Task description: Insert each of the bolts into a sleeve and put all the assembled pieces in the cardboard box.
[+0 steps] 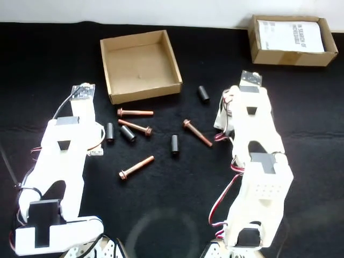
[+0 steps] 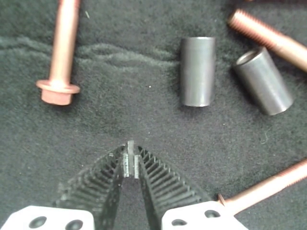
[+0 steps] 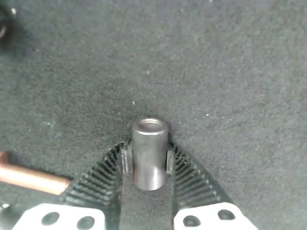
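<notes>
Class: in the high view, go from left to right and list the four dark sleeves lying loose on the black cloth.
leftmost sleeve → tilted sleeve → central sleeve → rightmost sleeve

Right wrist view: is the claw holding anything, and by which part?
Yes: the right claw grips a dark sleeve across the sides of its barrel, near mid-length. The left claw is shut on nothing.

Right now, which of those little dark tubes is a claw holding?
The tube pinched between the fingertips of the right gripper. The other tubes lie loose on the black cloth.
</notes>
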Robot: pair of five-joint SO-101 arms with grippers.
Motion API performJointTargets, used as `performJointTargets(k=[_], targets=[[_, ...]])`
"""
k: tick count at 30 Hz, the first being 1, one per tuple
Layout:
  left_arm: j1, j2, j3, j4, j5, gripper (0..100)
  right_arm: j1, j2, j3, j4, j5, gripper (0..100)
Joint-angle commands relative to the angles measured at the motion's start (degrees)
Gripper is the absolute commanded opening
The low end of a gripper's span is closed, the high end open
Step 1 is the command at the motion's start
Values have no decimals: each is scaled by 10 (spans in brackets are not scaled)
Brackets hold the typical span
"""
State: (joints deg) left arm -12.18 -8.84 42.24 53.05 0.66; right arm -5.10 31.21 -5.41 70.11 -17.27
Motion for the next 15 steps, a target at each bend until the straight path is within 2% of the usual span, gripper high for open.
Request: performJointTargets(k=[1, 8, 11, 15], targets=[[12, -1, -17, -8, 2, 27, 3, -2, -78, 76, -1, 6], [52, -7, -6, -4, 2, 24, 0, -3, -395, 313, 0, 7], [52, -6, -6, -4, 2, 24, 5, -35, -477, 310, -1, 7], [57, -6, -5, -4, 2, 24, -4, -150, -457, 309, -1, 7]])
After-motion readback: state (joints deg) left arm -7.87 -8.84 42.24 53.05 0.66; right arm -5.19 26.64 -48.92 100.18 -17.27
